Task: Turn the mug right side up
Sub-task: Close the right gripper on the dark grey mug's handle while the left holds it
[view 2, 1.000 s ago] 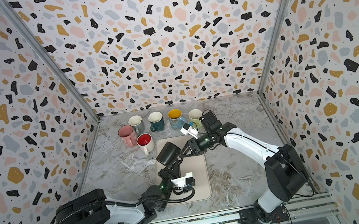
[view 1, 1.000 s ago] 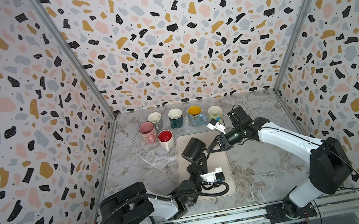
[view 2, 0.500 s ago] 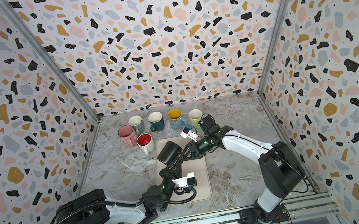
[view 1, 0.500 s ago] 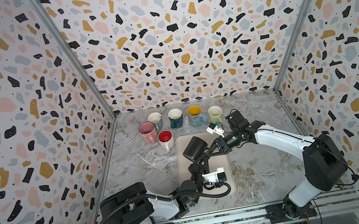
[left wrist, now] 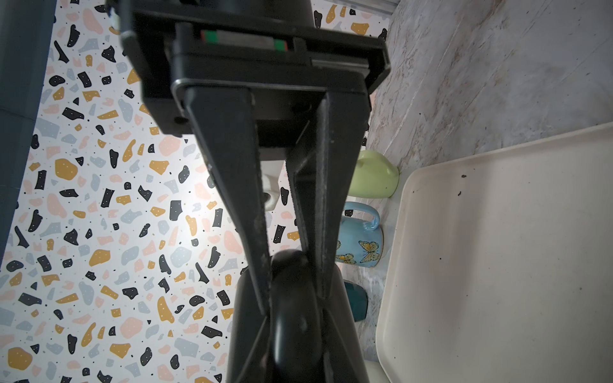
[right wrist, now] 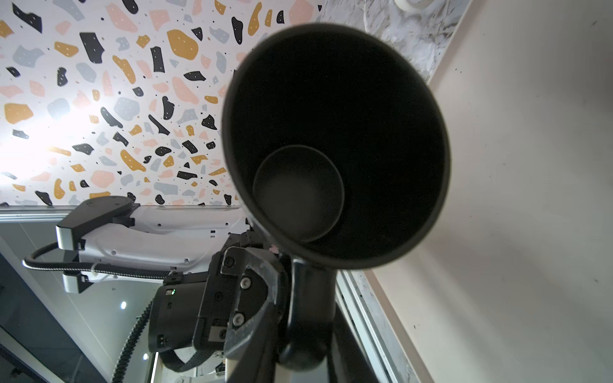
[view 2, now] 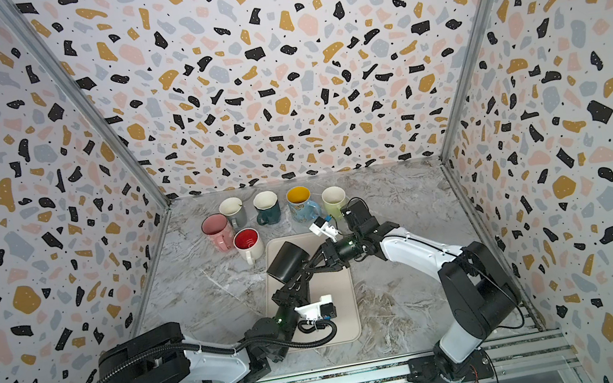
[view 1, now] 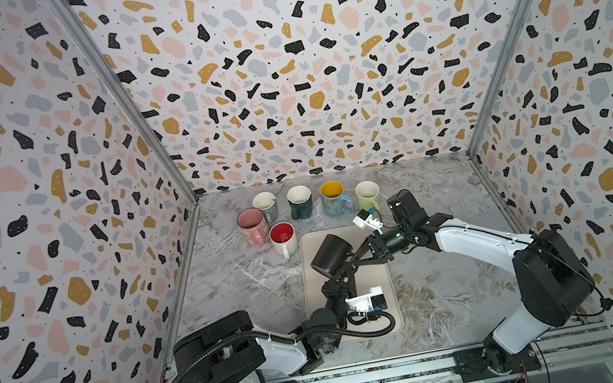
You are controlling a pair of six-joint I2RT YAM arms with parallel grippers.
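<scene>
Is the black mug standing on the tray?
No, the black mug is held tilted above the tray by the left gripper.

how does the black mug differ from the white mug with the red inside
The black mug hangs tilted over the beige tray, its handle clamped in the left gripper; the white mug with the red inside stands upright on the marble tabletop, untouched. The black mug is dark inside too; the white one is red inside. Both have handles.

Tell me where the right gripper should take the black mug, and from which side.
Grip the handle of the black mug, one finger on each side of it, coming from the right: the mouth faces the right gripper, and the left gripper occupies only part of the handle.
</scene>
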